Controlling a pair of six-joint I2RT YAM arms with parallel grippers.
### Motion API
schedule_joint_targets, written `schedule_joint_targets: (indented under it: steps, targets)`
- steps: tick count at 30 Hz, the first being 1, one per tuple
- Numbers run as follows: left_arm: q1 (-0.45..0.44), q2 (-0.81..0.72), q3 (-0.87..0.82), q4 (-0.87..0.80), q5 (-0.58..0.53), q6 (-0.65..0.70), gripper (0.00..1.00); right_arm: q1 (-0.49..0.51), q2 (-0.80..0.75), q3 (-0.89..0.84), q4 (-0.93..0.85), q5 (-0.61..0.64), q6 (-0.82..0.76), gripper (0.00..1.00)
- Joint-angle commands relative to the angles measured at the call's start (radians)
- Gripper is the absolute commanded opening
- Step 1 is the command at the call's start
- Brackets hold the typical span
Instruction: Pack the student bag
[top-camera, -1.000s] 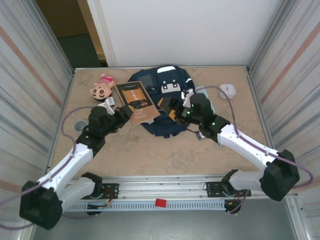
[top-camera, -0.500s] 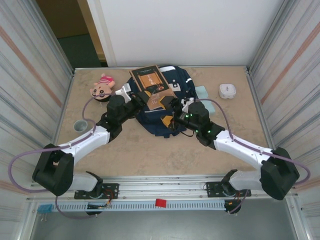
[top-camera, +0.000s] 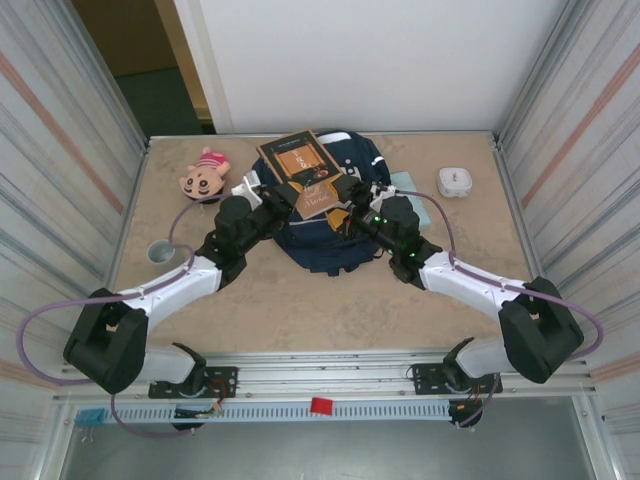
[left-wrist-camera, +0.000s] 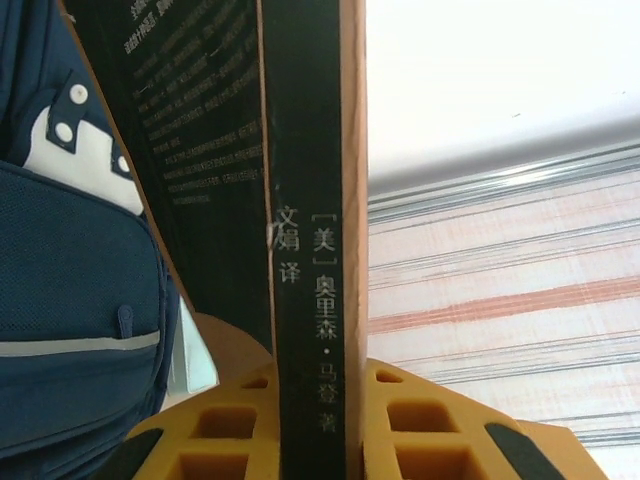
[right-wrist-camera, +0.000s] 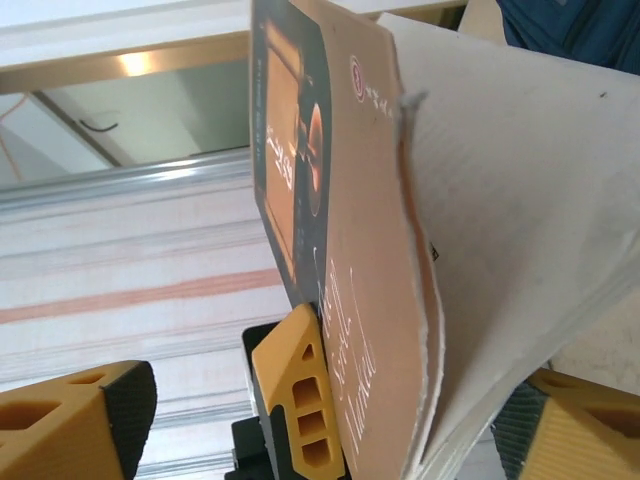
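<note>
One book (left-wrist-camera: 310, 200) (left pincer (left-wrist-camera: 315, 405) gripping) reads 奥里森·马登.

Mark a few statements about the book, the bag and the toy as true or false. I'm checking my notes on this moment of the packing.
1. The left gripper is shut on the spine of the book. True.
2. The book lies flat inside the student bag. False: it is held up over the bag, with its whole cover in sight.
3. The pink plush toy lies on the table, left of the bag. True.
4. The right gripper is clamped on the white device. False: its jaws stand wide apart at the book's pages, and the device sits alone near the table's far right corner.
</note>
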Motion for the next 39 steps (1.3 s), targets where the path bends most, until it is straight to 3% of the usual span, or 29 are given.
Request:
schedule_joint_targets:
  steps: [1,10,13,18,19,22,26,29,35,39]
  targets:
    - [-0.016,-0.023,-0.009,0.138,0.006,-0.035,0.0,-0.008,0.016,0.037,0.097,0.07,-0.019,0.8]
    - [-0.052,0.004,-0.013,0.164,0.0,-0.06,0.0,0.005,0.059,0.053,0.125,0.109,-0.015,0.73]
    - [-0.063,0.005,-0.014,0.153,0.0,-0.067,0.0,0.004,0.068,0.062,0.126,0.121,-0.021,0.63]
    - [-0.069,-0.011,-0.008,0.055,-0.007,-0.041,0.0,-0.002,0.06,0.052,0.124,0.129,-0.037,0.37]
    - [-0.069,-0.016,-0.006,0.031,-0.006,-0.028,0.03,-0.009,0.054,0.047,0.114,0.119,-0.045,0.32]
    - [-0.069,-0.044,0.014,-0.096,-0.02,0.047,0.25,-0.032,0.02,0.017,0.09,0.09,-0.086,0.03]
    - [-0.06,-0.066,0.038,-0.251,-0.026,0.17,0.48,-0.087,-0.05,-0.041,0.027,0.033,-0.128,0.0]
    - [-0.04,-0.058,0.073,-0.371,0.0,0.297,0.56,-0.161,-0.129,-0.094,-0.029,-0.019,-0.156,0.0]
    - [-0.034,0.058,0.271,-0.666,0.036,0.855,0.63,-0.401,-0.308,-0.121,-0.281,-0.245,-0.282,0.0]
    - [-0.035,0.245,0.46,-0.853,0.115,1.215,0.72,-0.586,-0.423,-0.117,-0.481,-0.388,-0.376,0.0]
